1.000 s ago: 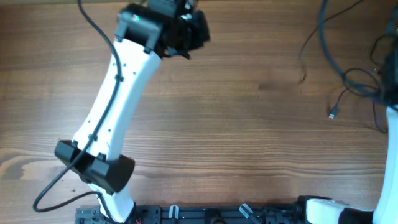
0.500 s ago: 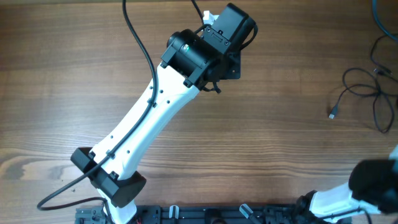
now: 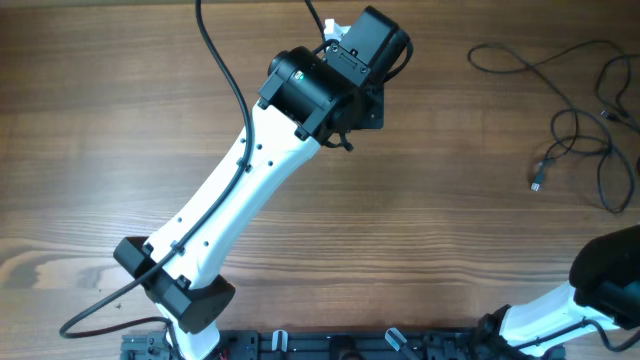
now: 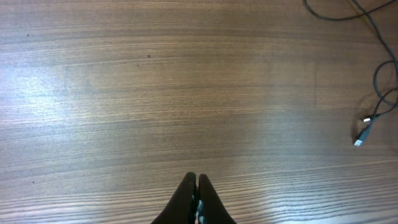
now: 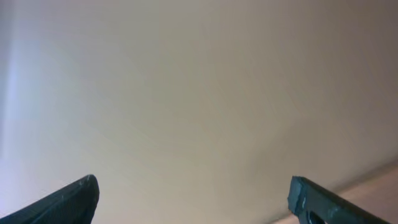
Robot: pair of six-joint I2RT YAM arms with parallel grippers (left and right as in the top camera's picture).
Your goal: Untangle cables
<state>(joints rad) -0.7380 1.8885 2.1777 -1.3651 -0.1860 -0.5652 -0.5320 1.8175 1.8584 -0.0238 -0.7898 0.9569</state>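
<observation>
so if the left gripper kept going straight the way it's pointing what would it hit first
Probably just bare table. The shut left gripper points out over open wood, and the cables lie well off to the right of that line, though depth is hard to judge.

Left arm [image 3: 240,190] reaches diagonally forward with left claw [image 4: 196,185] pinched shut; right claw [image 5: 193,190] gapes wide.

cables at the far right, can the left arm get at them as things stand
Probably yes: only bare table lies between the left arm and the cables, though its fingers are shut.
</observation>
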